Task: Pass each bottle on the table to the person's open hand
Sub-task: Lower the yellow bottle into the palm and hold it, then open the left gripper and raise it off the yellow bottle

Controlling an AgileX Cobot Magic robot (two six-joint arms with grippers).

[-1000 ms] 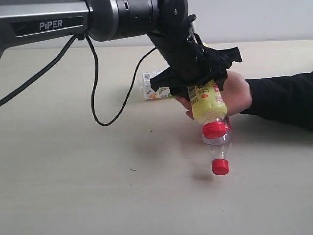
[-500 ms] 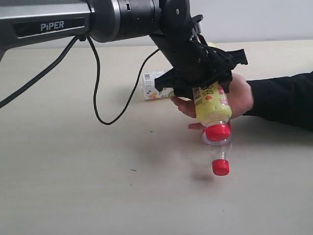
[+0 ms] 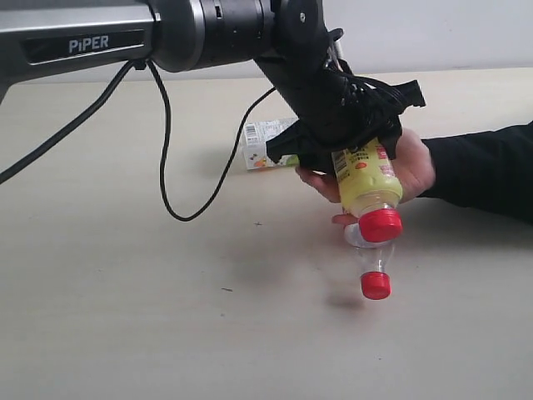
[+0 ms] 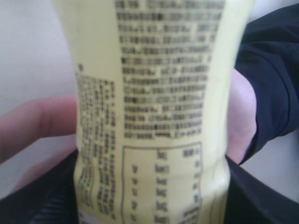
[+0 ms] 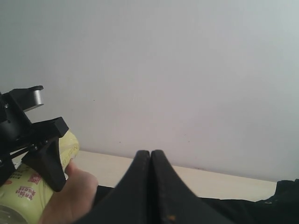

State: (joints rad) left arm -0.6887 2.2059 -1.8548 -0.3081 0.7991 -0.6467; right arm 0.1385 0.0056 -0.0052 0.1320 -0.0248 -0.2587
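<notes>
Gripping smooth yellow plastic bottle, left jaws over fleshy palm; right jaws closed.

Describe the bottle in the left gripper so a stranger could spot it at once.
Follow the PIPER arm to the left gripper at the person's hand. Clamped there is the yellow bottle, red cap tilted downward; the other red-capped bottle, on the table below, is clear.

Soft, even light is falling on the surface, casting faint shadows; the bottle is showing blurred up close.
</notes>
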